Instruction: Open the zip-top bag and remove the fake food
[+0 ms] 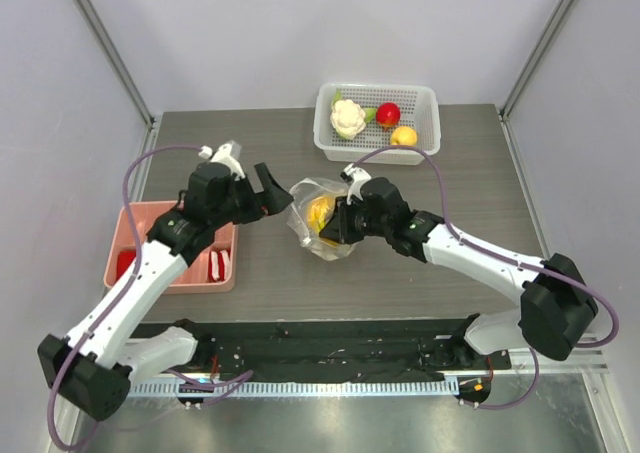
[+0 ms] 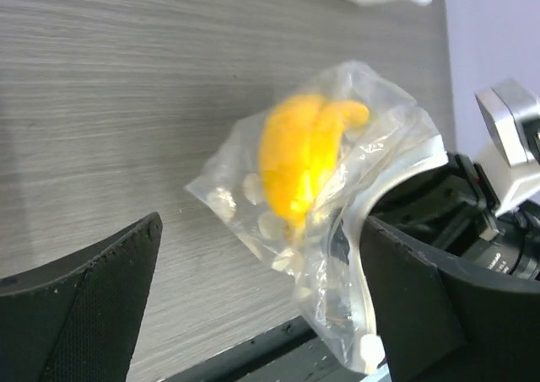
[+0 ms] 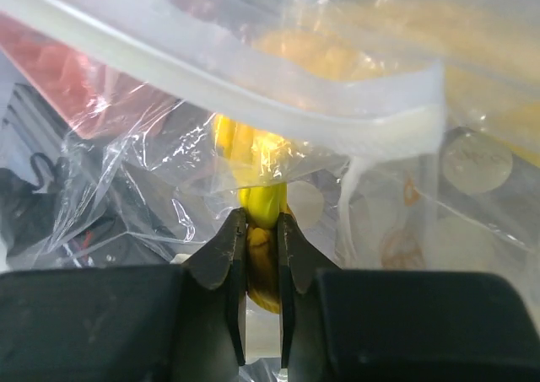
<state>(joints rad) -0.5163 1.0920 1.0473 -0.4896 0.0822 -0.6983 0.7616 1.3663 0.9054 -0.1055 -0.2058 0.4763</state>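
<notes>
The clear dotted zip-top bag (image 1: 312, 225) is held up above mid-table with the yellow banana bunch (image 1: 321, 213) inside; both show in the left wrist view, bag (image 2: 253, 203) and banana (image 2: 302, 154). My right gripper (image 1: 343, 220) is at the bag's right side, shut on the banana's stem end (image 3: 262, 230); the bag's white zip strip (image 3: 253, 95) crosses above. My left gripper (image 1: 268, 191) is open and empty just left of the bag; both dark fingers show. Cauliflower (image 1: 348, 118), red fruit (image 1: 388, 113) and yellow-orange fruit (image 1: 404, 135) sit in the white basket (image 1: 427, 103).
A pink tray (image 1: 132, 215) with red pieces stands at the left under my left arm. The white basket is at the back right. A dark rail runs along the table's near edge (image 1: 330, 348).
</notes>
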